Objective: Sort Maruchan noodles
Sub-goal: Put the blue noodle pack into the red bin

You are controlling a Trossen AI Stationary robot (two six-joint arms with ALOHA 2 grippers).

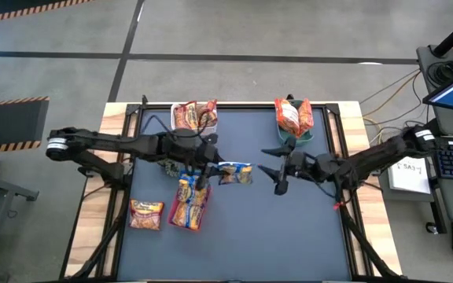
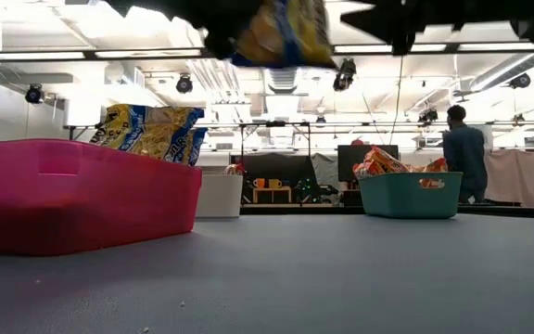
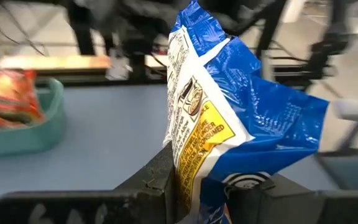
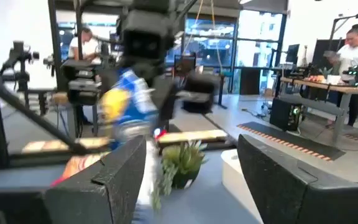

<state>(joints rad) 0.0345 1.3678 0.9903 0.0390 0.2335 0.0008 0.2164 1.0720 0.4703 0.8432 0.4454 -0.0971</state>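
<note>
So we see the left gripper [image 3: 197, 186] pinching a blue-trimmed noodle packet [image 3: 229, 124] by its lower edge, held up over the mat's middle. The right gripper [image 1: 278, 169] sits just beside it, fingers spread, holding nothing. We judge the packet light, crinkly and slick, with brittle noodles inside; best held at the flat sealed edge, not squeezed across the middle. More packets: a red tray [image 1: 197, 214] holds blue ones, a teal bin [image 1: 293, 134] orange-red ones, a white bin [image 1: 195, 116] others, and one packet [image 1: 146, 214] lies loose on the mat. Surface is a dark mat [image 1: 289, 236] on a wooden table [image 1: 93, 236]. Beyond is an open lab, with a person [image 2: 464, 153] standing.
</note>
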